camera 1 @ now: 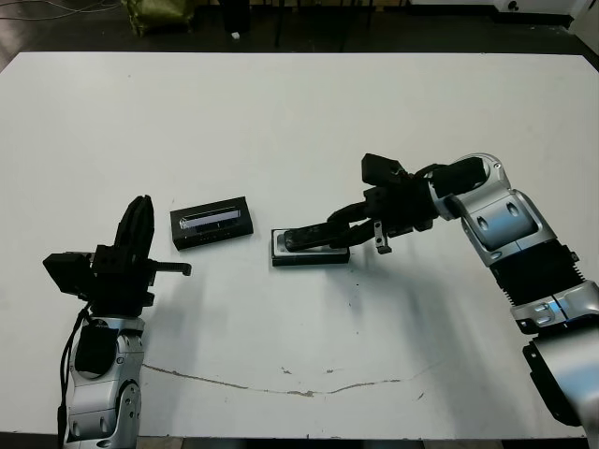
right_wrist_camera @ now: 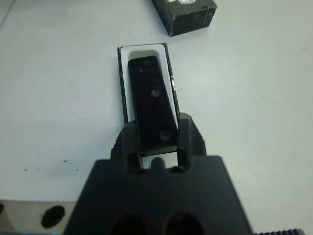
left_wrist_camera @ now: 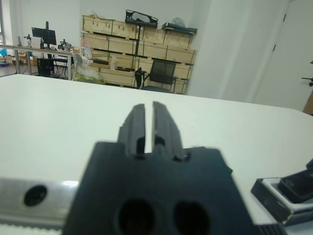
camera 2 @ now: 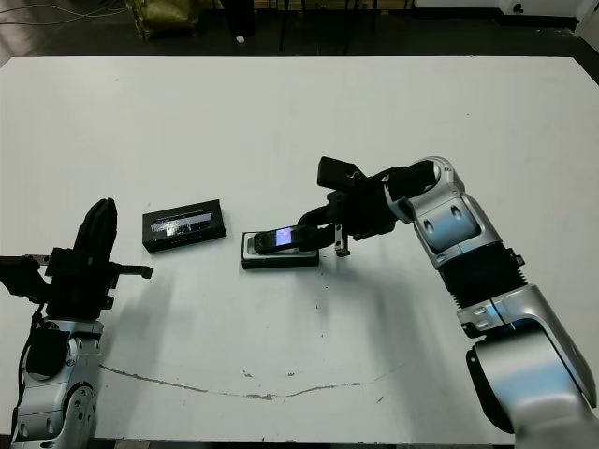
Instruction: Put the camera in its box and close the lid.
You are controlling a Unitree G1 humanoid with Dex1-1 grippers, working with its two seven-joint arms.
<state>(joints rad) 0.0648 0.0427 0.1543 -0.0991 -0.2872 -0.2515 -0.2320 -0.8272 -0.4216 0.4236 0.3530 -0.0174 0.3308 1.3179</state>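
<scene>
One end of the camera (right_wrist_camera: 152, 104) is clamped in the right gripper (right_wrist_camera: 155, 142), its long axis aligned over the box (camera 1: 310, 250). The lid (camera 1: 212, 224) lies at the box's ten o'clock, nearer the unladen, nearly shut left gripper (camera 1: 134, 234).

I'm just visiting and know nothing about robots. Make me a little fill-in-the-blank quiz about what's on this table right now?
1. The camera is gripped between the fingers of the robot's ____ arm.
2. The camera sits over the box, whose lining is coloured ____.
3. The lid lies on the table, beside the box, on the robot's ____ side.
4. The left gripper holds ____.

Missing words: right; white; left; nothing
</scene>
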